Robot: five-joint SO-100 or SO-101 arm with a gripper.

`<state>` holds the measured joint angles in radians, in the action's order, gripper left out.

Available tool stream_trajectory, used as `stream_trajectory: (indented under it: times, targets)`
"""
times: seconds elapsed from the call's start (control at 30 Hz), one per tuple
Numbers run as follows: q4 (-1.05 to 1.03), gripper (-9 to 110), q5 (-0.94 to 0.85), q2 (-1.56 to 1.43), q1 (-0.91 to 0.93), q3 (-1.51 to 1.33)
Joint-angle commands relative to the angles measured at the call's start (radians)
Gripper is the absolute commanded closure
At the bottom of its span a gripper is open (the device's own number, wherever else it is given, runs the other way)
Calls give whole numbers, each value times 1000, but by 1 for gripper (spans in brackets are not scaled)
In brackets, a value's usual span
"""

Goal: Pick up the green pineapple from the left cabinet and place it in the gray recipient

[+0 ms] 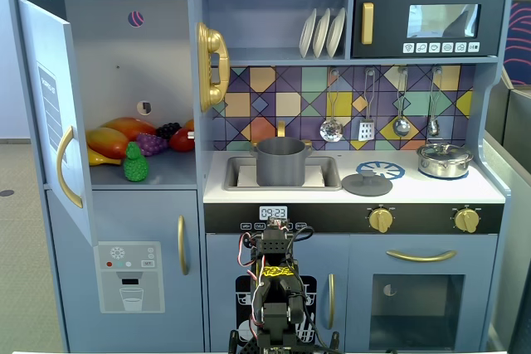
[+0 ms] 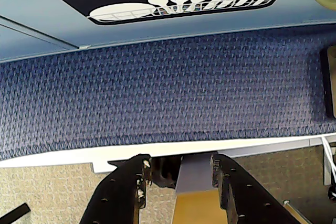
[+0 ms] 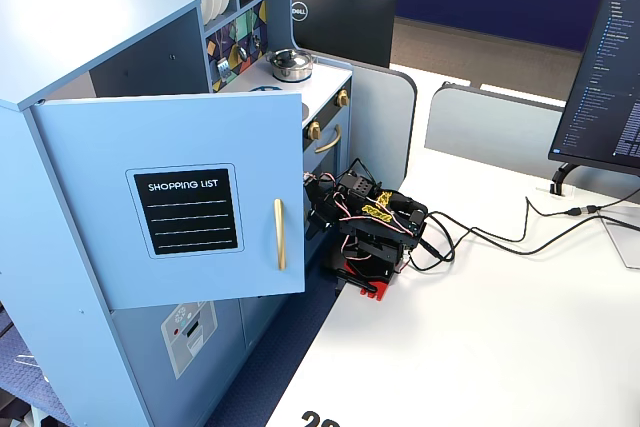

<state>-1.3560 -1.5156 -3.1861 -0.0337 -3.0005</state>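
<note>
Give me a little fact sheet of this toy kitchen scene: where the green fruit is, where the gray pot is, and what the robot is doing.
green pineapple: upright at the front of the left cabinet shelf, beside other toy fruit
cabinet door: swung open
gray recipient: standing in the sink, nothing seen in it
gray lid: flat on the counter, right of the sink
arm: folded low in front of the kitchen
end effector: open, holding nothing, pointing down at the blue carpet
</note>
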Motion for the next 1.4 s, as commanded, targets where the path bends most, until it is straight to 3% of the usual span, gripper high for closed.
stream_trajectory:
  times: [0.0,0.3,0.4,0.5,0.63,0.73,0.77,0.83,1.03,1.37]
  targets:
    - [-175,101,-26,6,81,-2]
    - [-175,101,-26,6,72,-2]
    - [-149,101,-34,8,-51,-2]
    - [61,99,44,11,-293,-2]
    - [747,91,176,-9,-566,-2]
    - [1232,85,26,21,-715,3]
    - [1293,82,-21,64,-747,43]
    - [1293,76,-37,163,-767,170]
    - [1413,75,-84,477,-808,494]
    - [1580,64,-163,784,-801,695]
